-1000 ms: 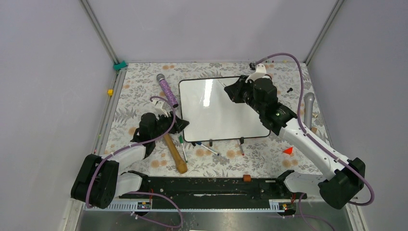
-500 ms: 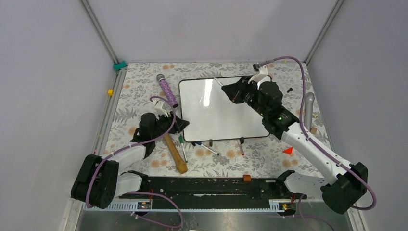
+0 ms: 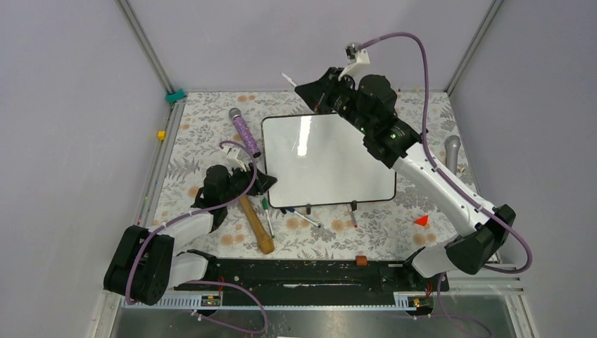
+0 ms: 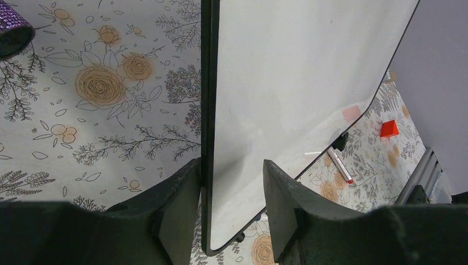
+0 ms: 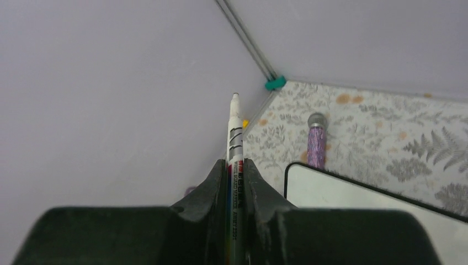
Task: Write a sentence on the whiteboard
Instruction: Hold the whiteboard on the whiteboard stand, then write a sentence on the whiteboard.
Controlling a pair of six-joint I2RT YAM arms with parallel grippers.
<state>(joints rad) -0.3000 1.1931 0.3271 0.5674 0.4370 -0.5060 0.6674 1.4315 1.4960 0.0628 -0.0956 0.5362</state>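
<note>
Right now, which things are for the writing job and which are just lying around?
For the job: whiteboard, marker in the right tool, left tool part open at its corner.
Lying about: hammer, purple microphone, grey microphone, red block, loose pens.

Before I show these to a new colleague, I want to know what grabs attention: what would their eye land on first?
The whiteboard, big, glossy and with no writing visible, sits mid-table on the floral cloth. Above its far edge the right gripper is raised, shut on a white marker that points toward the back-left wall. The left gripper straddles the board's near left corner.
</note>
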